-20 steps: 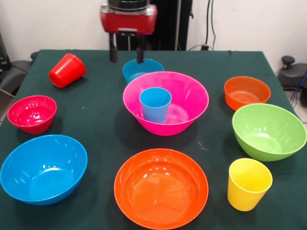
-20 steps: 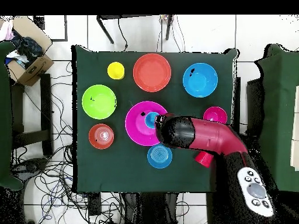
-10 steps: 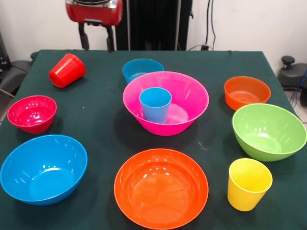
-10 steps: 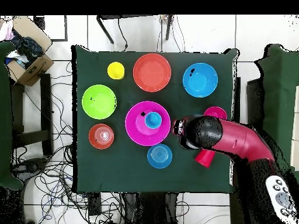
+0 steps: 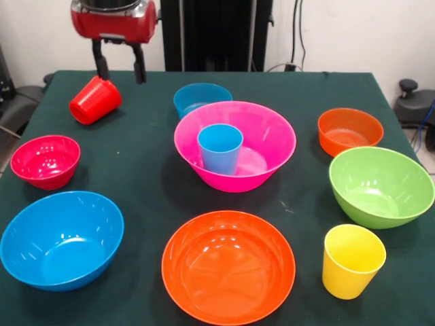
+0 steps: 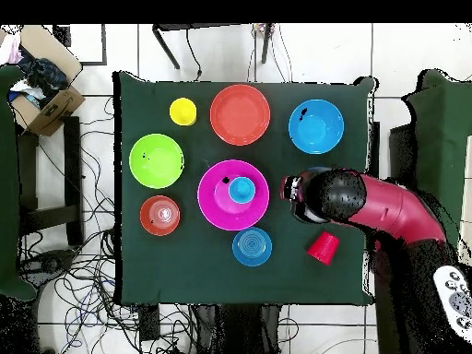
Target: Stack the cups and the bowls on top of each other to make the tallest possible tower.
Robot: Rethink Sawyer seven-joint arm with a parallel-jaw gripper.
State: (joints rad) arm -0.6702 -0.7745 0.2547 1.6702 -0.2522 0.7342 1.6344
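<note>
Swinging away from the glossy pink plastic bowl (image 5: 235,144) holding the light blue cup (image 5: 219,148), my spread, empty end effector (image 5: 119,62) hovers beside the tipped red plastic tumbler (image 5: 95,100); next, move past it toward the small red bowl.

The large pink bowl (image 5: 235,145) was seen upright mid-desk, with the light blue cup (image 5: 220,148) stood upright inside it. The red cup (image 5: 95,100) was laid on its side; the yellow cup (image 5: 352,261) stood upright. The remaining bowls were spread apart, all upright: large blue (image 5: 61,239), orange (image 5: 228,266) and green (image 5: 380,186); small red (image 5: 45,160), orange (image 5: 350,130) and blue (image 5: 202,98).
</note>
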